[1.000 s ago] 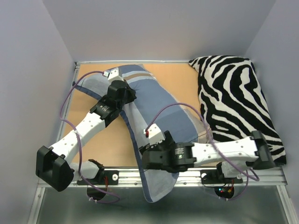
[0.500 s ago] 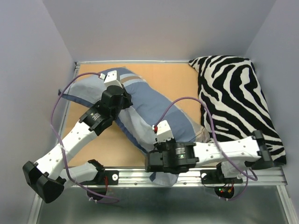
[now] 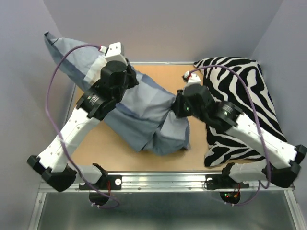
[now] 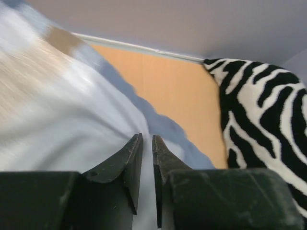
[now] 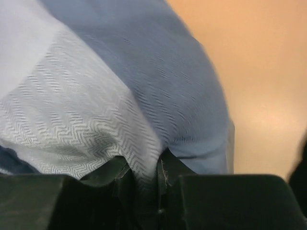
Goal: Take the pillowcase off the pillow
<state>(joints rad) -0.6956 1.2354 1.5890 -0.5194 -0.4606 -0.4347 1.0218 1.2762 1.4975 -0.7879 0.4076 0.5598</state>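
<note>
The pillowcase (image 3: 144,103) stretches from high against the left wall down to the table's middle, showing pale and dull blue cloth. The pillow is out of the pillowcase. My left gripper (image 3: 130,79) is raised over the upper part of the pillowcase. In the left wrist view its jaws (image 4: 147,137) stand a narrow slit apart, with pale cloth (image 4: 72,110) showing in the slit. Whether they pinch it is unclear. My right gripper (image 3: 178,106) is at the cloth's right side. In the right wrist view it (image 5: 144,165) is shut on a fold of herringbone pillowcase cloth (image 5: 96,96).
The zebra-print pillow (image 3: 240,96) lies along the right side, under my right arm, and shows in the left wrist view (image 4: 268,120). The orange table top (image 3: 177,79) is boxed in by grey walls. A metal rail (image 3: 163,181) runs along the near edge.
The right gripper shut on the pillowcase at the near edge and carried it up toward the table's middle. The left arm lifted the far end high toward the left wall.
</note>
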